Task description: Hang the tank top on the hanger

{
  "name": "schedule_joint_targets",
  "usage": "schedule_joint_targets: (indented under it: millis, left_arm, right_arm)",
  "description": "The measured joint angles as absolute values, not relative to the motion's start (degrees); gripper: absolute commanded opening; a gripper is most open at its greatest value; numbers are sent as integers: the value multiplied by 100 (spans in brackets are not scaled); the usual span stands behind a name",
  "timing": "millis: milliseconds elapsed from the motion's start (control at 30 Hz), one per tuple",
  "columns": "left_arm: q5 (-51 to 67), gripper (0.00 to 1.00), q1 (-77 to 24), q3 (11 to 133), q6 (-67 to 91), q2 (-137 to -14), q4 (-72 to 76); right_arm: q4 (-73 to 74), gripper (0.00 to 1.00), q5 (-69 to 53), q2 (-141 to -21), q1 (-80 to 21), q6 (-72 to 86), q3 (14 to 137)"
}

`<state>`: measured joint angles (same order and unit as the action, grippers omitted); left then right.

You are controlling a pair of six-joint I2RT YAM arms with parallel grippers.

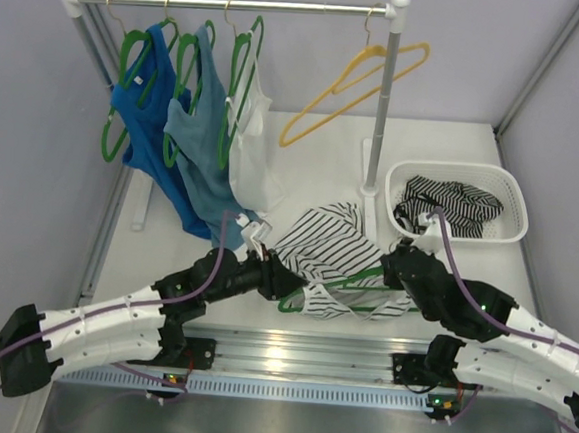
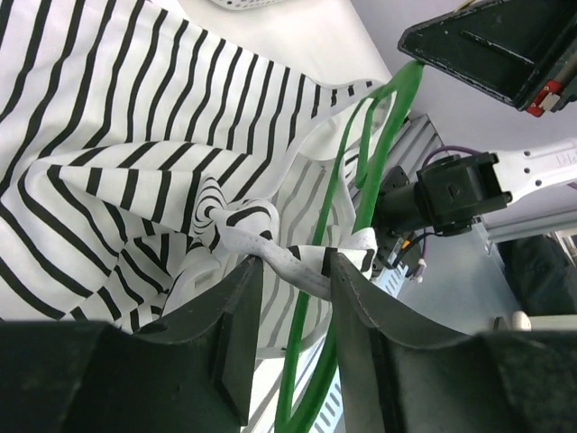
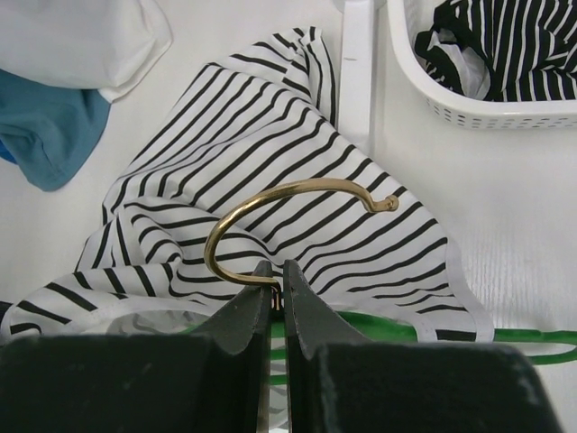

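The right gripper (image 3: 278,271) is clamped shut on the hanger (image 2: 394,135), pinching the foot of its hook (image 3: 311,183). The hook arches up and away just ahead of the fingertips. The green frame runs off to the gripper's right, close under the fingers, and part of it shows through the fabric there.

The tank top (image 3: 261,135) lies crumpled on the table (image 1: 319,159). It spreads out ahead of this gripper, beneath and beyond the hook, with its hem reaching back to the fingers.

The left gripper (image 2: 293,271) has its jaws apart. A twisted strap (image 2: 270,248) of the tank top lies across the gap at the fingertips and touches both, but it is not pinched. The rest of the top fans out ahead and to the gripper's left. The green hanger wire passes under the strap and through the gap between the fingers. From above, the top sits between the two grippers, touching each.

Beyond the right gripper stands a basket (image 1: 459,170) holding a darker garment (image 1: 453,202).
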<state>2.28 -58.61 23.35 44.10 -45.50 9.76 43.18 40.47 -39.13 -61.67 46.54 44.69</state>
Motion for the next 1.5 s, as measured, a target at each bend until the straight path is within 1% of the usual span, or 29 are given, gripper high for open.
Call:
schedule_joint_targets:
  millis: [100,167,467,633,833,933,1033,1200,1300,1400,1500]
  left_arm:
    - [342,44,-5863,2438,4289,-4510,766]
    - [429,55,-5863,2567,4174,-4471,652]
    - [659,55,-5863,3468,3651,-4554,-27]
    - [497,55,-5863,4049,3291,-4565,-751]
    - [217,55,-5861,4963,2744,-4718,-1667]
    - [43,55,-5861,5472,2497,-4790,-2021]
    - [-139,55,-5859,6062,2255,-4858,-2324]
    - [-403,56,-5859,7129,1896,-4987,-2534]
    - [-499,56,-5859,7548,1728,-5006,-2556]
    - [-574,57,-5859,7773,1581,-5033,-2589]
    - [-652,57,-5859,7911,1452,-5120,-2665]
  right_arm:
    - [4329,0,4045,-3979,-6167,4654,4469]
    - [4322,0,4042,-4038,-6167,4654,4471]
    - [4235,0,4032,-4355,-6167,4469,4659]
    - [3959,0,4040,-4119,-6128,4211,4670]
    - [3800,0,4032,-4110,-6047,3778,5017]
    - [3822,0,4036,-4178,-6047,3485,5446]
    - [3782,0,4036,-4370,-6047,3151,6171]
    - [3662,0,4012,-4587,-6045,2606,7314]
    - [3581,0,3920,-4724,-6047,2344,7929]
    - [3500,0,3828,-4740,-6045,2248,8071]
    - [3203,0,3603,-4674,-6036,2265,7459]
